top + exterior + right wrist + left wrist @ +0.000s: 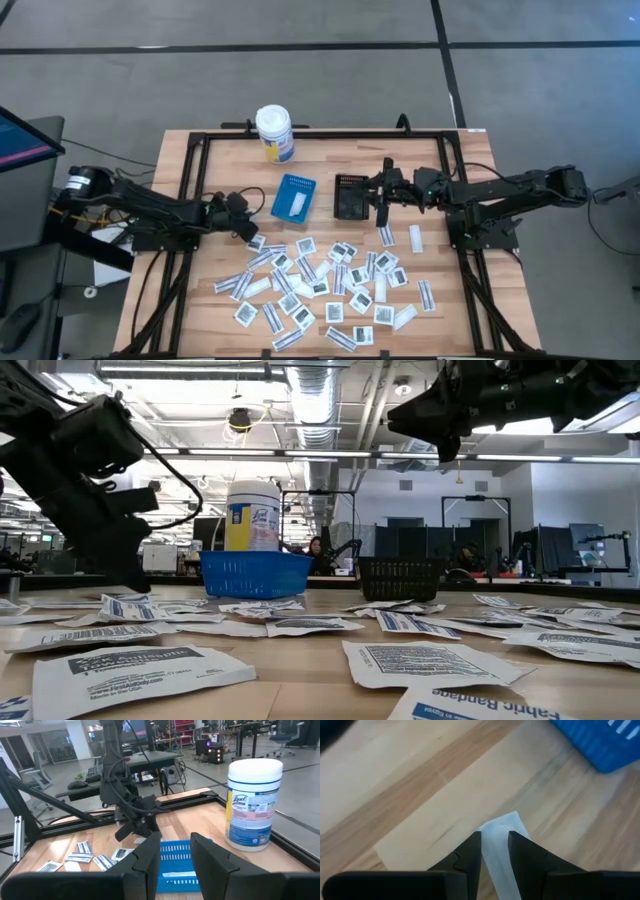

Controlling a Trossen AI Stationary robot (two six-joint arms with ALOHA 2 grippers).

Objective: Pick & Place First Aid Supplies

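Many small white paper packets [320, 285] lie scattered on the near half of the wooden table. My left gripper [247, 226] is low over the table at the pile's far left edge, part open around one narrow white packet [499, 840]. It also shows in the right wrist view [134, 827]. My right gripper [383, 192] hangs above the black tray [350, 197], high over the table in the low view [445, 445]. Its fingers [150, 857] are part open with nothing between them. The blue tray [293, 197] holds one white packet [297, 205]. My left gripper has the narrow packet between its two fingers [470, 857]. The packet's far end [504, 822] sticks out past the fingertips. The fingers slant down from the table's left side and lie along the strip. Whether the packet is clear of the table, I cannot tell.
A white wipes bottle with a yellow label [274, 132] stands at the far edge, behind the blue tray. A black frame [320, 135] runs around the table top. Two loose strips [400, 238] lie on the near side of the black tray.
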